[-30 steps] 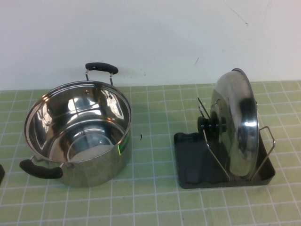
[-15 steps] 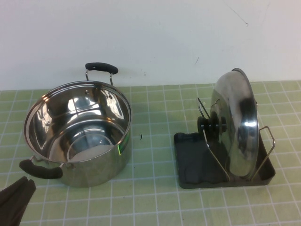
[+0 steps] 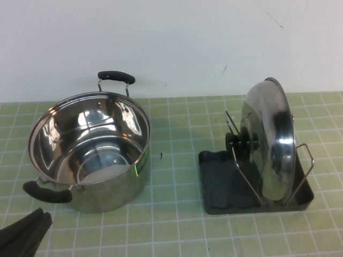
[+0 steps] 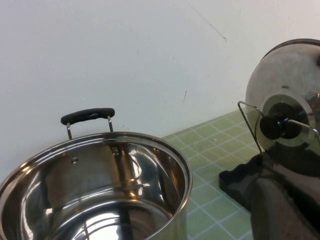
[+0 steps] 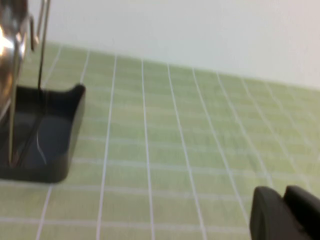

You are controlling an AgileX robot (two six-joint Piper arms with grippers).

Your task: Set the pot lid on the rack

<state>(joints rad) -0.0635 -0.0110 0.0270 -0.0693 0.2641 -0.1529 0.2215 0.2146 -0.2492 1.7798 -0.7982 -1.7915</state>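
Observation:
The pot lid [image 3: 273, 144], shiny steel with a black knob [image 3: 242, 142], stands on edge in the wire loops of the dark grey rack [image 3: 222, 182] at the right of the table. It also shows in the left wrist view [image 4: 295, 70] with the rack [image 4: 240, 180]. My left gripper [image 3: 43, 216] is at the near left corner, in front of the pot, shut and empty, well apart from the lid. My right gripper [image 5: 285, 210] is almost shut, low over the tiles to the right of the rack [image 5: 45, 130], and out of the high view.
A deep steel pot [image 3: 88, 150] with two black handles stands open at the left, close behind my left gripper. A white wall runs along the back of the green tiled table [image 3: 177, 225].
My left gripper has come into the high view at the near left corner and shifted a little right and lower. The lid, rack and pot have not moved.

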